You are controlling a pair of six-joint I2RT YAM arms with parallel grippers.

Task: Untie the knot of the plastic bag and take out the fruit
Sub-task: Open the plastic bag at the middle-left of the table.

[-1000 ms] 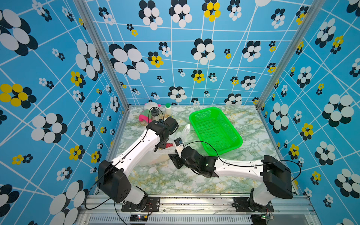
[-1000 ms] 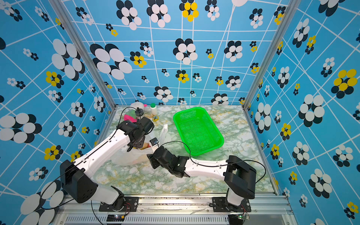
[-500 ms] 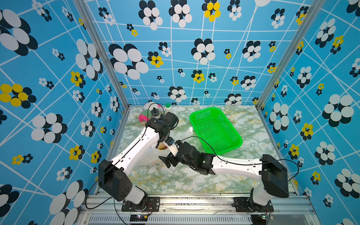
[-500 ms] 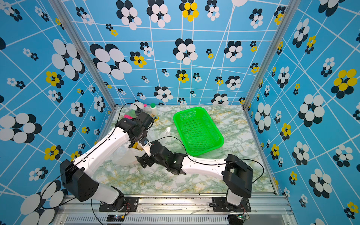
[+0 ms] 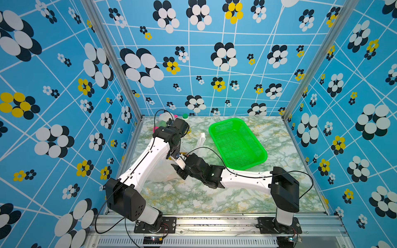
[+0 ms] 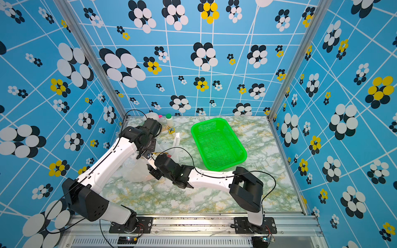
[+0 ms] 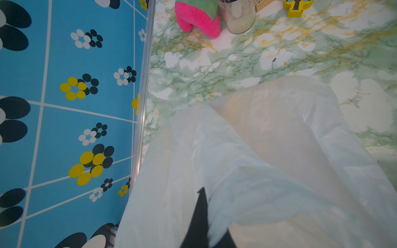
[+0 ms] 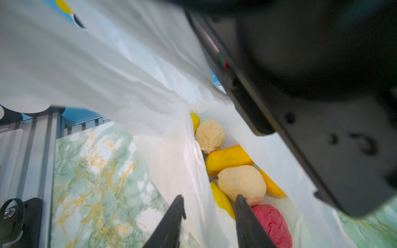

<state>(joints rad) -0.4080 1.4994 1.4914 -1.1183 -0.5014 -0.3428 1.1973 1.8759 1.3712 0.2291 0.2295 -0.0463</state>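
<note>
**Entry: bag mouth held up, fruit exposed**

Changed within the last second: the left gripper (image 5: pixel 175 155) has clamped the plastic bag (image 5: pixel 159 171) rim and lifted it, and the right gripper (image 8: pixel 210 196) has slid in toward ten o'clock. We judge the knot undone. The fruit (image 8: pixel 240 182) is still inside. The bag lies at eight o'clock from the green basket (image 5: pixel 253 165). Right jaws parted astride the bag wall. Left arm reaches toward twelve, wrist bent down; right arm low, outstretched.

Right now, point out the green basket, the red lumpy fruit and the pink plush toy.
green basket (image 5: pixel 236 146): in a top view, bare mesh floor.
red lumpy fruit (image 8: pixel 271 223): right wrist view, its middle.
pink plush toy (image 7: pixel 197 19): left wrist view, pink limb.
</note>
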